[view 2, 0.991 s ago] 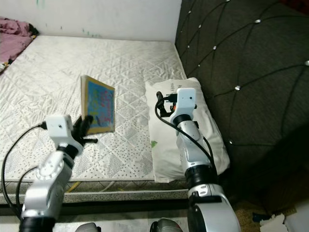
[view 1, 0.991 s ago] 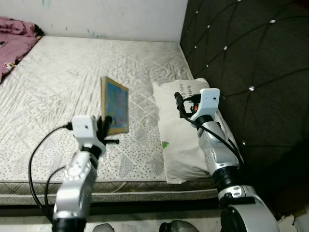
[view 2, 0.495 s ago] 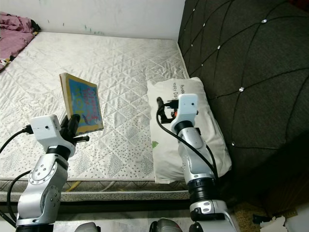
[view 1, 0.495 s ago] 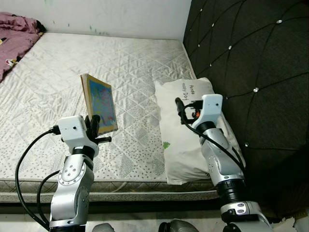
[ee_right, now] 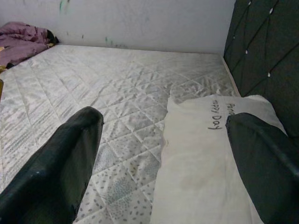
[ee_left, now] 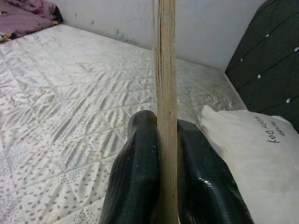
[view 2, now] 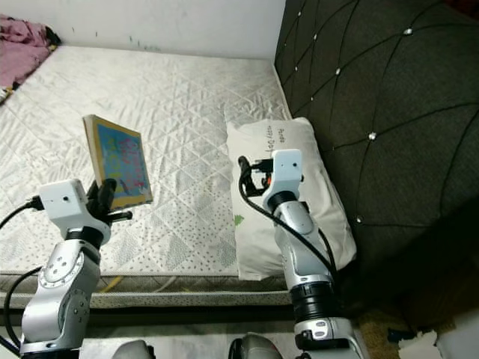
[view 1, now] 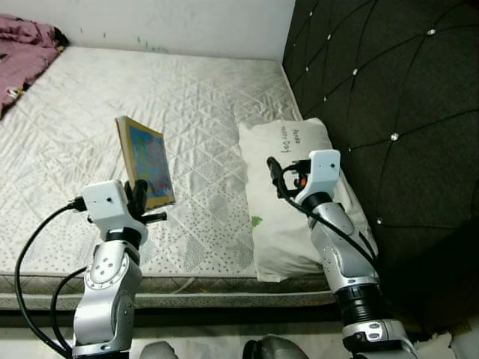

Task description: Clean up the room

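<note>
the left gripper (view 1: 139, 196) is raised in front of the robot over the near part of the mattress (view 1: 90, 127), its two black fingers (ee_left: 140, 172) pressed tight on the lower edge of a thin book (view 1: 145, 161). the book stands nearly upright in that grip, clear of the bed surface, its colourful blue cover turned toward the pillow side and its pale page edges showing along the near side. in the left wrist view the book is seen edge-on, a narrow tan strip rising straight up between the two closed fingers.

the right gripper (view 1: 274, 173) is held up over the white pillow (view 1: 288, 206) with nothing in it — its fingers (ee_right: 56, 163) are spread wide apart in the right wrist view, one over the quilted mattress and the other over the pillow. the pillow lies at the right end of the bed, against the dark tufted headboard (view 1: 382, 97), and has handwriting in dark ink near its upper end.

the mattress is bare, pale and quilted in diamonds. a bundle of pink-purple bedding (view 1: 26, 45) lies at its far left corner by the white wall (view 1: 172, 22).
</note>
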### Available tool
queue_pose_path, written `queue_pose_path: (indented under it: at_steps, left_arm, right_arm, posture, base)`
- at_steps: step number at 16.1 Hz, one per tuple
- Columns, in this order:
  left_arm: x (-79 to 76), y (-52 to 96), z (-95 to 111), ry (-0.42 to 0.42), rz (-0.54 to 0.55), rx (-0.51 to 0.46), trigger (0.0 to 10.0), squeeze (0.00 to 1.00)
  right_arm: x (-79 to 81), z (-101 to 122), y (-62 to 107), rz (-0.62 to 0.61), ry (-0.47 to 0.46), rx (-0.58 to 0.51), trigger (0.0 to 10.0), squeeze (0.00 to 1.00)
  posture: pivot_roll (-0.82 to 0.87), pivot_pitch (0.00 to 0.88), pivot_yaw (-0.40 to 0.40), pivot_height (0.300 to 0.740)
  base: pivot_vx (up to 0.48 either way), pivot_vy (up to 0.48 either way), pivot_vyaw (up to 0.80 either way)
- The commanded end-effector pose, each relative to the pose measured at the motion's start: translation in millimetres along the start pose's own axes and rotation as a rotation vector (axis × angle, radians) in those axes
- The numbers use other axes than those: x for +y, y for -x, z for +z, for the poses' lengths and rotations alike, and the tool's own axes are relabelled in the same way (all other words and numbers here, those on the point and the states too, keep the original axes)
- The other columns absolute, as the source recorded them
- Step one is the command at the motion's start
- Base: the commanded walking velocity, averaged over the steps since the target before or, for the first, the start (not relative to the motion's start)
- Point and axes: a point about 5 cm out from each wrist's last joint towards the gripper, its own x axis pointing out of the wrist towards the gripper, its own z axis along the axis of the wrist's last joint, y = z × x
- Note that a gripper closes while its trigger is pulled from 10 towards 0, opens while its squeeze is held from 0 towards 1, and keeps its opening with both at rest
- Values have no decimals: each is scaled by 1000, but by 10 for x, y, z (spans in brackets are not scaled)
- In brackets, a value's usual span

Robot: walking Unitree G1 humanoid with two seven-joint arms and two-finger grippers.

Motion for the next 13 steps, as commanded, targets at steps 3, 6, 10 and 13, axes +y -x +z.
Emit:
queue_pose_path:
  at_steps: [3, 6, 10, 13]
  left_arm:
    - [-9, -10, 126, -20, 13, -71, 10000, 0]
    - [1, -27, 139, -20, 28, -75, 10000, 0]
    - [27, -32, 134, -3, 37, -71, 10000, 0]
    - [37, -33, 126, 8, 39, -64, 10000, 0]
  right_arm:
    - [-5, 61, 4, 13, 15, -8, 10000, 0]
    - [-8, 57, -2, 21, 22, -2, 10000, 0]
    - [6, 47, 1, 36, 44, 4, 10000, 0]
    - [18, 36, 5, 45, 57, 8, 10000, 0]
  posture:
    - [-57, 55, -81, 668]
    - [-55, 48, -88, 668]
    - [-55, 44, -92, 668]
    - [-54, 42, -94, 668]
  base:
    - [0, 0, 0]
    - [0, 0, 0]
    - [0, 0, 0]
    - [0, 0, 0]
